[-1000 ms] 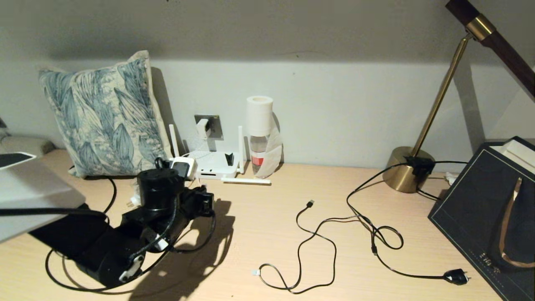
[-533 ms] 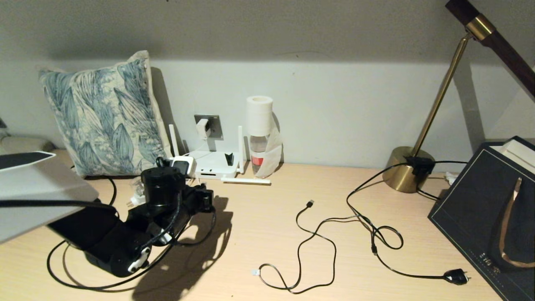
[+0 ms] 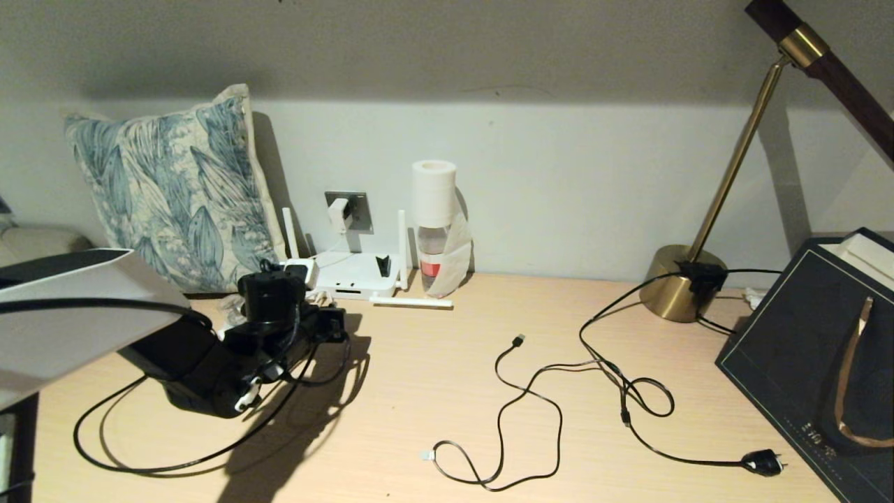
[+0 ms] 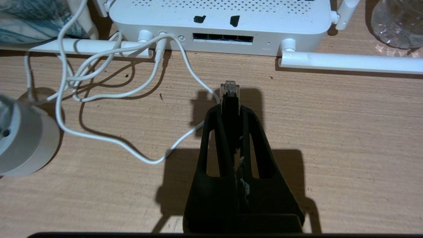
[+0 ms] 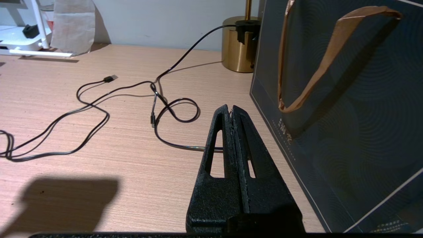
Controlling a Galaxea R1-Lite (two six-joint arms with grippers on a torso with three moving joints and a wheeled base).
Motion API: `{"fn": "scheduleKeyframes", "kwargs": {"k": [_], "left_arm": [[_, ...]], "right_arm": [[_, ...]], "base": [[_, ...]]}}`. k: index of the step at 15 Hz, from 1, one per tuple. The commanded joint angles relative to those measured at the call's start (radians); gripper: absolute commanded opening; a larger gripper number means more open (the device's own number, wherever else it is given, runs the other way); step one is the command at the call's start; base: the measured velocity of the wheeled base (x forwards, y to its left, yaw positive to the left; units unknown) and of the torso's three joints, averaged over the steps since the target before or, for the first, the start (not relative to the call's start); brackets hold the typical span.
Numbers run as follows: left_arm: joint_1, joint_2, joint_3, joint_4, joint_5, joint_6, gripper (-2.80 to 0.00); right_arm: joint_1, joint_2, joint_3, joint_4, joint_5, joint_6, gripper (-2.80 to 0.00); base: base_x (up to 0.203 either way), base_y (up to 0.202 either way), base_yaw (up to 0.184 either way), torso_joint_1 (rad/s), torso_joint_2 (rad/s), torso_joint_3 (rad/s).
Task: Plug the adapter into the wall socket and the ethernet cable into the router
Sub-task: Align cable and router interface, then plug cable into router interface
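Note:
My left gripper [image 4: 230, 107] is shut on the ethernet cable [image 4: 230, 90]. The clear clip connector sticks out past the fingertips and points at the router's [image 4: 218, 16] row of dark ports [image 4: 223, 37], a short gap away. In the head view, the left gripper [image 3: 334, 325] hovers low just in front of the router [image 3: 356, 274], and the black cable [image 3: 140, 464] trails in a loop behind it. The white adapter [image 3: 339, 213] sits in the grey wall socket [image 3: 357, 209]. Its thin white cord [image 4: 109, 96] runs into the router. My right gripper [image 5: 231, 109] is shut and empty beside a dark bag.
A leaf-print pillow [image 3: 174, 188] leans left of the router, and a bottle topped with a paper roll [image 3: 433, 223] stands to its right. A round whitish plug [image 4: 16, 145] lies near the cord. Also on the table are a USB cable [image 3: 520, 391], the lamp base [image 3: 674, 283], its cord's plug [image 3: 763, 462] and the dark bag [image 3: 789, 349].
My left arm has moved forward toward the router with the ethernet cable in its grip, and the cable loop has dragged along behind it. Nothing else has moved.

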Motion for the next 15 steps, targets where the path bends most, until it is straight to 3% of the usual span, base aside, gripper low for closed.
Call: {"fn": "scheduleKeyframes", "kwargs": {"k": [1,6,12,15], "left_arm": [[0.008,0.055,-0.05,-0.003,-0.004,0.0,-2.8],[0.046,0.146,-0.175,0.017,-0.006,0.0,-2.8],[0.054,0.151,-0.25,0.123,-0.03,0.0,-2.8],[0.054,0.176,-0.273,0.122,-0.044,0.0,-2.8]], "right_arm": [[0.0,0.0,0.035,0.0,0.0,0.0,-2.8],[0.0,0.0,0.035,-0.001,0.0,0.0,-2.8],[0.0,0.0,0.035,0.0,0.0,0.0,-2.8],[0.0,0.0,0.035,0.0,0.0,0.0,-2.8]], "base": [[0.0,0.0,0.0,0.0,0.0,0.0],[0.0,0.0,0.0,0.0,0.0,0.0],[0.0,0.0,0.0,0.0,0.0,0.0],[0.0,0.0,0.0,0.0,0.0,0.0]]}}
